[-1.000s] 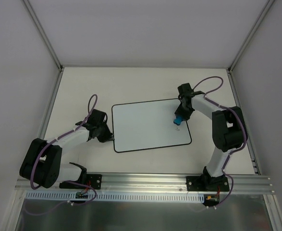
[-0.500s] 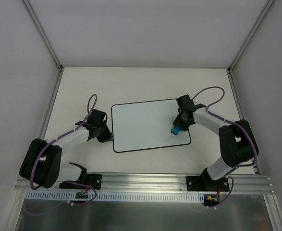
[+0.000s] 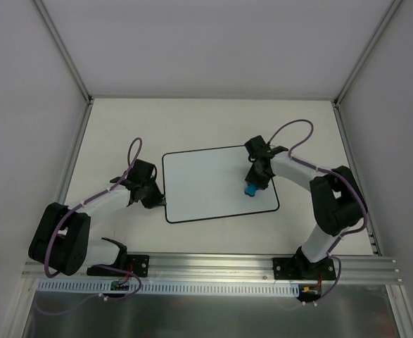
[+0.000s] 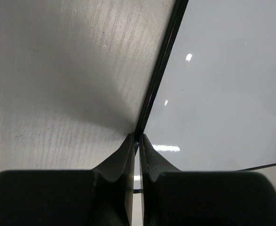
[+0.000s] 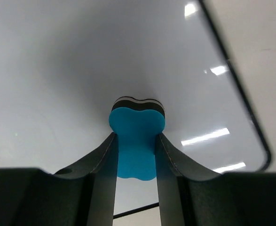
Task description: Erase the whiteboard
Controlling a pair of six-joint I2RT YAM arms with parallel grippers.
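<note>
Two holds logged. Pressed closed left gripper (image 4: 137,139) onto whiteboard's (image 3: 210,183) left rim, likely pinning it flat on table (image 3: 122,134). Clamped right gripper (image 3: 252,186) on blue eraser (image 5: 137,128) over whiteboard's right half, for wiping.

Whiteboard (image 3: 217,183): flat on the table (image 3: 192,120), about mid-table, between the two arms.
Left pincer (image 3: 162,201): at the whiteboard's left edge, near its near-left corner, tips together on the border.
Eraser (image 3: 250,190): clamped between the right pincer's (image 3: 252,184) fingers, its far end down on the whiteboard.
Right pincer: over the whiteboard's right part, inside the right edge, well apart from the left pincer.
</note>
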